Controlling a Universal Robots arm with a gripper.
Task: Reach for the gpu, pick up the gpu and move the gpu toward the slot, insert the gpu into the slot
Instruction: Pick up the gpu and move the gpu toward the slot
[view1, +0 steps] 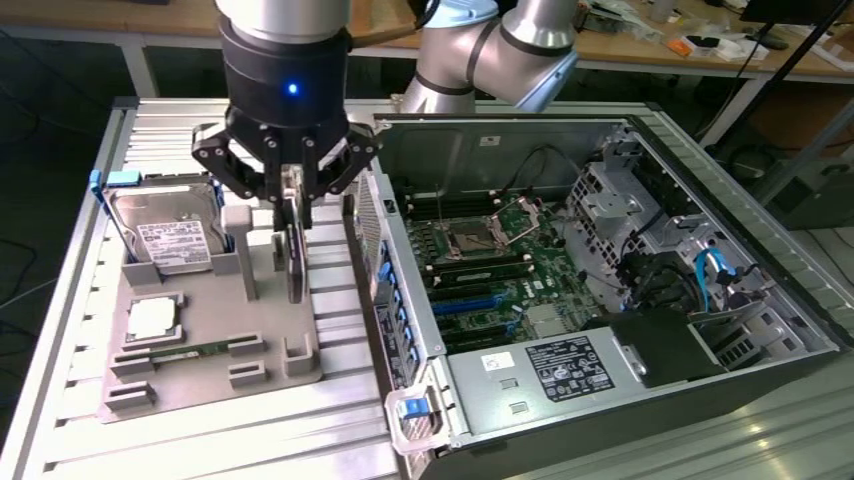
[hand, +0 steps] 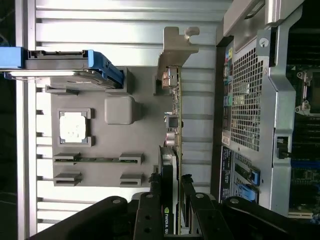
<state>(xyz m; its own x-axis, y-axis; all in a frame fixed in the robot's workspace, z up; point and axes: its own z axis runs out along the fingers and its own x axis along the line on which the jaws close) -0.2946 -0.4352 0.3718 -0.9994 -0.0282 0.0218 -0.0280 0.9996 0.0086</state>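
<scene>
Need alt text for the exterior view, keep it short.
A robot arm's tool is closed on the gpu, which hangs on edge above a grey fixture tray that holds a hard drive. At the exterior view's right, an open PC case shows the blue slot on its motherboard.

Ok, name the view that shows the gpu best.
The wrist view: the gpu shows there lengthwise, from silver bracket to NVIDIA label. In the exterior view it is a thin dark edge hanging from the gripper, clear of the gray holder.
</scene>
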